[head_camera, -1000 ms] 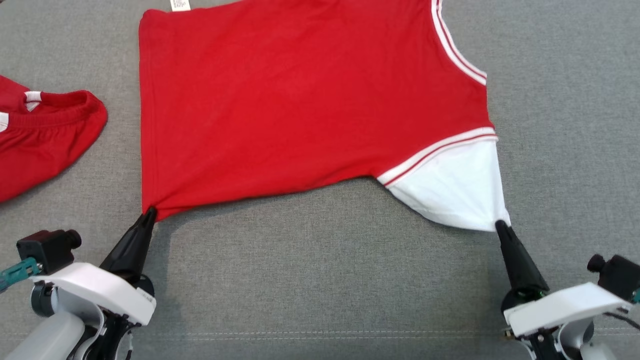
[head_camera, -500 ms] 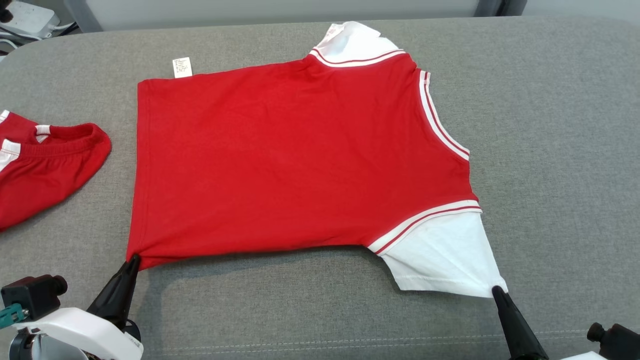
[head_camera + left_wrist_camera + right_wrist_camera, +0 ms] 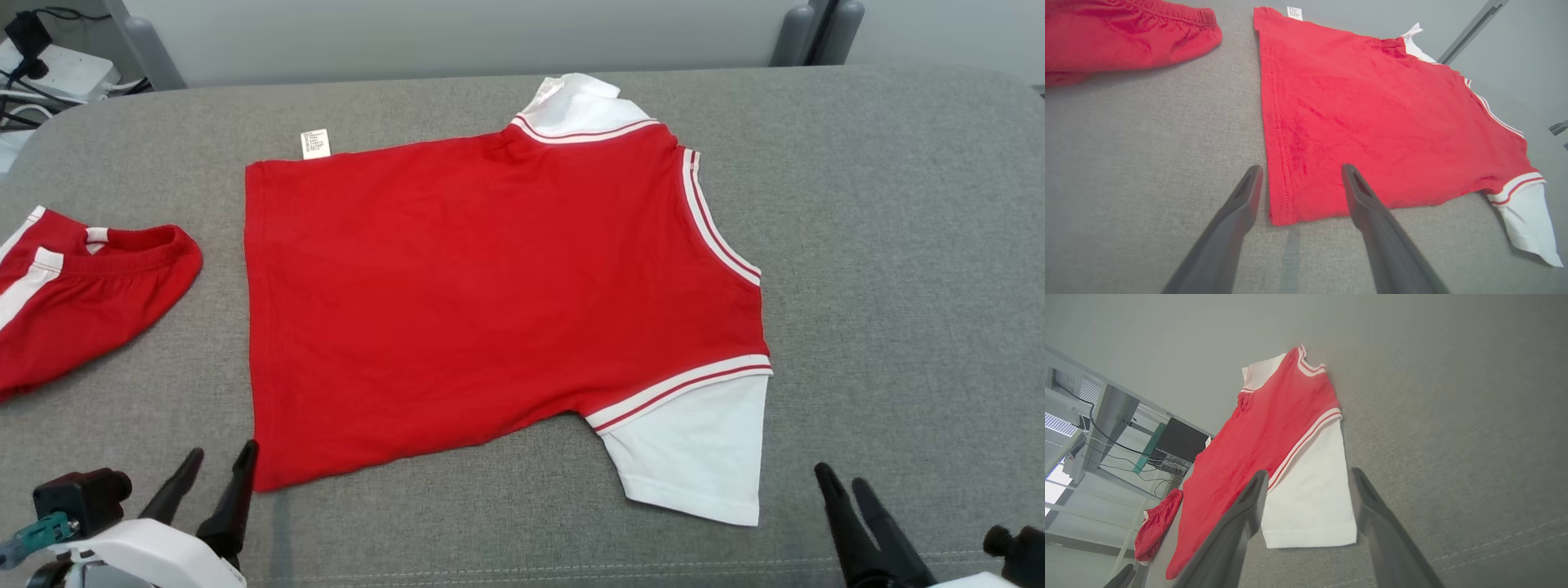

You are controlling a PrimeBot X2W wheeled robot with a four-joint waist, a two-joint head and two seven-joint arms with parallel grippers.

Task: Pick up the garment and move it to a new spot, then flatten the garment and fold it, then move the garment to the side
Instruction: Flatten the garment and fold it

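1. The garment (image 3: 490,294), a red T-shirt with white sleeves, lies spread flat on the middle of the grey padded surface (image 3: 898,245). Its hem is to the left and its neckline to the right, with 1 sleeve near and 1 far.
2. The left gripper (image 3: 222,449) has its jaws spread wide and grasps nothing. Its 2 fingers flank the near-left hem corner (image 3: 1280,216), right at the cloth's edge.
3. The right gripper (image 3: 839,475) is likewise spread and empty, just right of the near sleeve (image 3: 694,449) and apart from it.
4. A second red garment (image 3: 90,302) sits bunched at the far left, apart from the T-shirt.
5. The T-shirt looks light, soft and limp. It should drape and crease readily, is not fragile, and will likely cling to the textured surface rather than slide.
6. For folding, the best holds are probably the near hem corner and the near sleeve or shoulder. Each pinch should take both layers at the edge, and the 2 sides should lift together so the cloth stays taut.
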